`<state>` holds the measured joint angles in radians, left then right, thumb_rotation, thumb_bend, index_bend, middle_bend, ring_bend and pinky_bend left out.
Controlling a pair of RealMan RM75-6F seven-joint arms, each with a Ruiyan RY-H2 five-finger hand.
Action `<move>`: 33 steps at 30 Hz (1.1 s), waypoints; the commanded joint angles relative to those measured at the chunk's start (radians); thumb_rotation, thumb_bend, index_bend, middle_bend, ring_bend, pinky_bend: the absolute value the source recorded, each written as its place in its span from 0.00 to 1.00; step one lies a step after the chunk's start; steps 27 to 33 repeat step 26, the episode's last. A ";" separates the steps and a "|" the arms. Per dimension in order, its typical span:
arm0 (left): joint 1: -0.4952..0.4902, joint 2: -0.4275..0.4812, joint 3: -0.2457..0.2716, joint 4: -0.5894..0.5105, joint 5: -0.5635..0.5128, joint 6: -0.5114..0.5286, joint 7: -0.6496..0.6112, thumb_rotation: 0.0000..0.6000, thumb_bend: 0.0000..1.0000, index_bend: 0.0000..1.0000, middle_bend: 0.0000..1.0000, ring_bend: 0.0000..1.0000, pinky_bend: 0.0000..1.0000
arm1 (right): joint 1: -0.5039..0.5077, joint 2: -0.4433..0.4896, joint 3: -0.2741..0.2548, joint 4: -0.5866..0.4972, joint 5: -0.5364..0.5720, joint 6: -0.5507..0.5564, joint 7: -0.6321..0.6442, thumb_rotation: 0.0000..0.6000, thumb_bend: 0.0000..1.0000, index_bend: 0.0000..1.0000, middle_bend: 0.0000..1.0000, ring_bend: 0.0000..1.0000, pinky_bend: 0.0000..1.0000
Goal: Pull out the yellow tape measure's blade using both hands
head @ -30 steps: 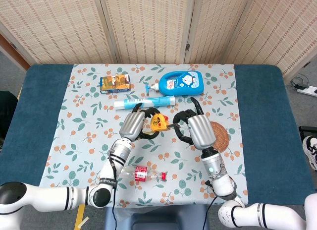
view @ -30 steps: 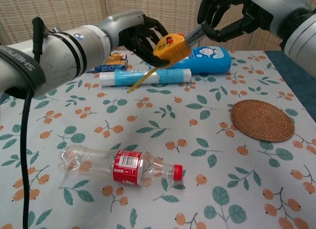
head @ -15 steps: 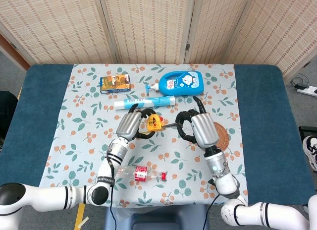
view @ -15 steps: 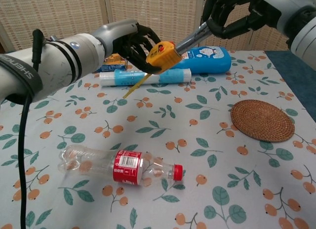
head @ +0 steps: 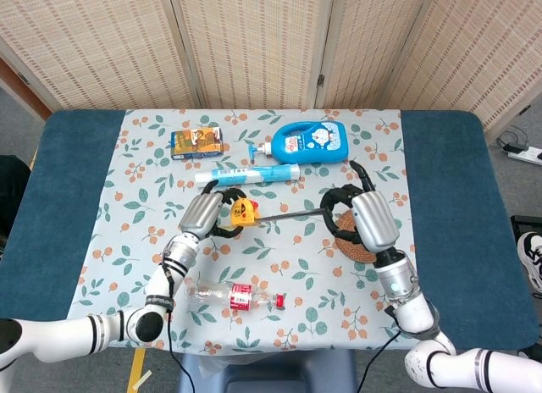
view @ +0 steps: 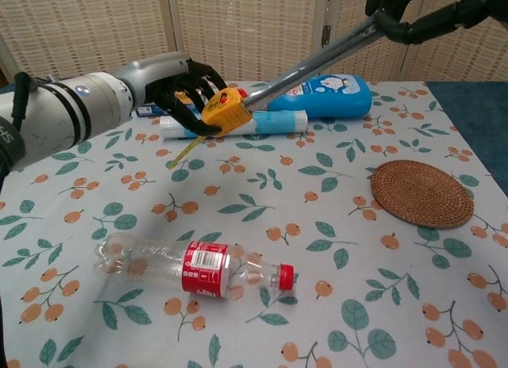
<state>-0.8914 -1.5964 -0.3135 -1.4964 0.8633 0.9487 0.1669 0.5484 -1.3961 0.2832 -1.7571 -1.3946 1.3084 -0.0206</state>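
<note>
My left hand grips the yellow tape measure, held above the flowered cloth, with a yellow strap hanging below it. A grey blade stretches from the case rightward to my right hand, which pinches the blade's end. In the chest view the right hand sits at the top right edge, partly cut off. The two hands are well apart.
A plastic bottle with a red label lies at the front. A woven coaster sits under the right hand. At the back lie a blue lotion bottle, a white tube and a small box.
The hands have moved apart: the left with the case to the left, the right to the right. The blade between them has grown much longer.
</note>
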 commanded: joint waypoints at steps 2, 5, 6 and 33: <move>0.024 0.042 0.031 0.031 0.049 -0.055 -0.053 1.00 0.34 0.52 0.49 0.36 0.06 | -0.029 0.067 -0.014 0.016 -0.063 0.022 0.081 1.00 0.72 0.59 0.62 0.48 0.04; 0.034 0.070 0.048 0.042 0.082 -0.097 -0.092 1.00 0.34 0.52 0.49 0.36 0.06 | -0.043 0.099 -0.021 0.033 -0.101 0.046 0.130 1.00 0.72 0.59 0.62 0.48 0.04; 0.036 0.078 0.053 0.045 0.092 -0.109 -0.102 1.00 0.34 0.52 0.49 0.36 0.06 | -0.046 0.107 -0.023 0.040 -0.114 0.053 0.145 1.00 0.72 0.59 0.62 0.48 0.04; 0.072 0.132 0.083 0.117 0.179 -0.204 -0.260 1.00 0.34 0.52 0.49 0.36 0.07 | -0.130 0.222 -0.033 0.098 -0.186 0.196 0.308 1.00 0.72 0.60 0.62 0.47 0.04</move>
